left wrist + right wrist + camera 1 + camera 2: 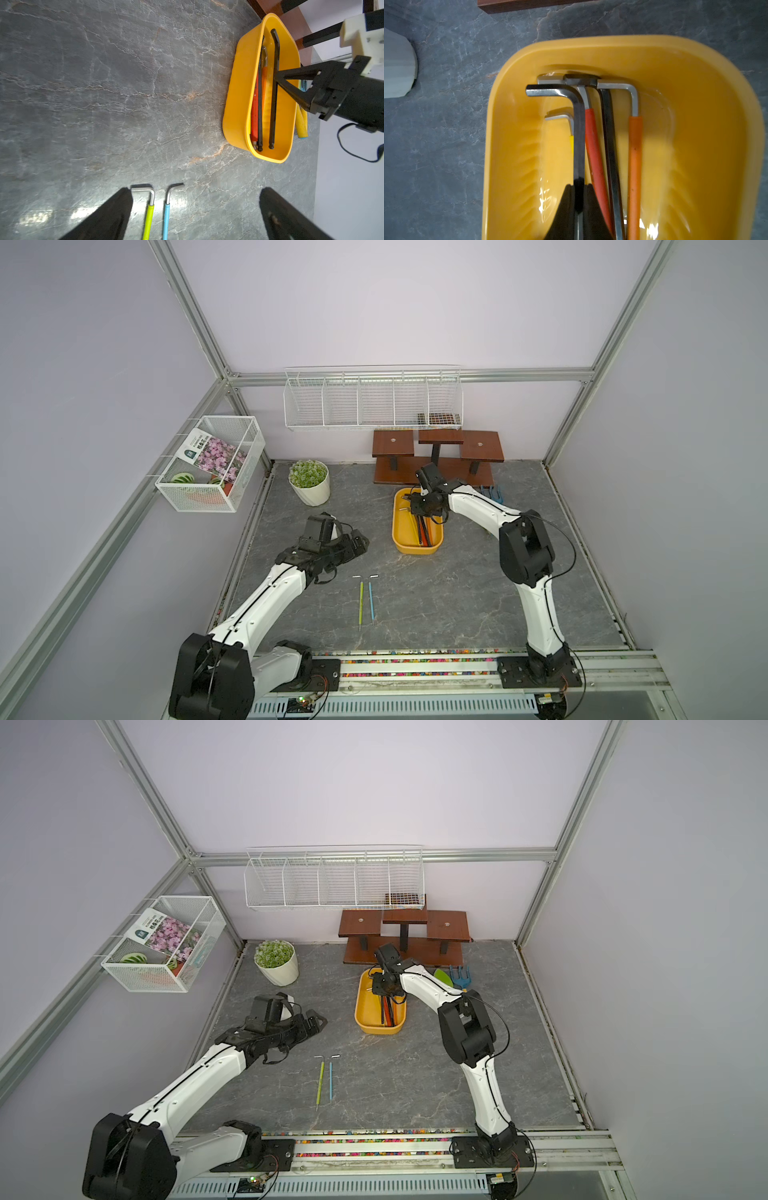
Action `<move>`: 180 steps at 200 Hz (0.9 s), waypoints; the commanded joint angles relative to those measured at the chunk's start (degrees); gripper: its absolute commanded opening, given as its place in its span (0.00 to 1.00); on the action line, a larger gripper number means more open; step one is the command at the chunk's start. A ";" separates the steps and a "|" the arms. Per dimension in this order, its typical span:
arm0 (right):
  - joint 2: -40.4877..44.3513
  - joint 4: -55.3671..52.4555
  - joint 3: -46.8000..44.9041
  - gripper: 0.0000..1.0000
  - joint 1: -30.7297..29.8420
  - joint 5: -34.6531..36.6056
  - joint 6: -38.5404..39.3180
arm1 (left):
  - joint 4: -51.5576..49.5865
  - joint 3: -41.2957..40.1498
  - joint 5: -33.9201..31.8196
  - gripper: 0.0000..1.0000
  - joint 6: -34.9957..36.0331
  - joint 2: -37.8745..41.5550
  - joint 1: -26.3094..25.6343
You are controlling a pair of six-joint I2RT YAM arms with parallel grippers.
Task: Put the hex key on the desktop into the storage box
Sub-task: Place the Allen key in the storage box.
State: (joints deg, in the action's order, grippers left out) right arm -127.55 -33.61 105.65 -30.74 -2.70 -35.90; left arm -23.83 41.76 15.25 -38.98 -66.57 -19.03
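A delivery is mid-way at the far centre of the desktop: the right gripper is clamped on the long shaft of a dark steel hex key, which hangs inside the yellow storage box with its bent head toward the far wall. Whether the key's tip touches the floor of the box cannot be told. Four keys lie in the box beside it: a red-sleeved key, an orange-sleeved key, a bare dark key and a small yellow-sleeved key.

The job looks a good way along but not done. This key needs only to be let go. Two more lie side by side on the desktop, nearer and to the left of the box: a green-sleeved hex key and a blue-sleeved hex key, well apart from the right gripper. The left gripper, fingers spread wide and empty, hovers just beyond their bent far ends, touching neither.
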 commanded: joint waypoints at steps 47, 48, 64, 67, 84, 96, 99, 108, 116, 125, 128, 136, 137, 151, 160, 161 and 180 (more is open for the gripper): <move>0.85 0.65 -0.38 0.36 1.12 -3.08 1.26 | -0.66 0.91 -0.04 1.00 0.13 1.09 0.29; 0.96 0.65 -0.41 0.36 1.08 -3.13 1.27 | -0.67 0.89 -0.04 1.00 0.13 1.13 0.30; 2.67 0.81 -1.62 0.39 1.12 -3.43 1.53 | -0.93 1.45 -0.28 1.00 0.11 1.32 0.22; 3.10 0.92 -1.97 0.40 1.08 -3.49 1.58 | -1.01 1.55 -0.41 1.00 0.05 1.39 0.28; 6.12 2.12 -4.51 0.43 1.03 -4.07 1.77 | -1.28 1.95 -1.14 1.00 -0.15 2.03 0.25; 8.65 2.74 -6.62 0.44 0.95 -4.07 2.03 | -1.93 2.51 -1.99 1.00 -0.52 2.66 0.27; 9.37 2.89 -7.28 0.45 0.95 -4.08 2.04 | -2.16 2.67 -2.27 1.00 -0.55 2.84 0.19; 11.44 3.25 -9.07 0.46 0.79 -3.86 2.31 | -2.88 3.06 -2.89 1.00 -0.74 3.39 0.29; 13.44 3.55 -10.80 0.46 0.56 -3.57 2.49 | -3.18 3.28 -3.24 1.00 -0.80 3.98 0.24; 15.62 3.85 -12.69 0.47 0.22 -3.37 2.73 | -3.54 3.24 -4.03 1.00 -1.13 4.76 0.29; 16.40 3.95 -13.33 0.47 0.10 -3.29 2.88 | -3.60 3.18 -4.35 1.00 -1.31 5.14 0.26; 18.55 4.02 -15.06 0.48 -0.33 -2.83 3.19 | -3.68 3.00 -5.16 1.00 -1.62 5.92 0.24; 18.87 4.04 -15.27 0.48 -0.39 -2.75 3.20 | -3.68 2.95 -5.19 1.00 -1.62 6.01 0.27; 22.75 4.25 -18.52 0.50 -1.52 -1.86 3.45 | -3.03 2.19 -6.28 1.00 -1.79 7.15 0.30; 25.10 4.25 -20.57 0.51 -2.30 -1.04 3.64 | -2.80 1.89 -6.90 1.00 -2.01 7.74 0.24; 25.39 4.25 -20.79 0.51 -2.44 -0.88 3.60 | -2.80 1.86 -6.90 1.00 -1.99 7.80 0.28; 30.08 4.50 -24.70 0.54 -4.97 1.05 3.32 | -3.20 2.00 -7.67 1.00 -2.08 8.02 0.28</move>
State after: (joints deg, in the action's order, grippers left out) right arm -102.13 -29.69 85.47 -32.80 -4.51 -33.32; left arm -26.00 43.20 10.09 -40.47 -59.24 -19.03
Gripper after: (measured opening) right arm 0.530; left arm 0.999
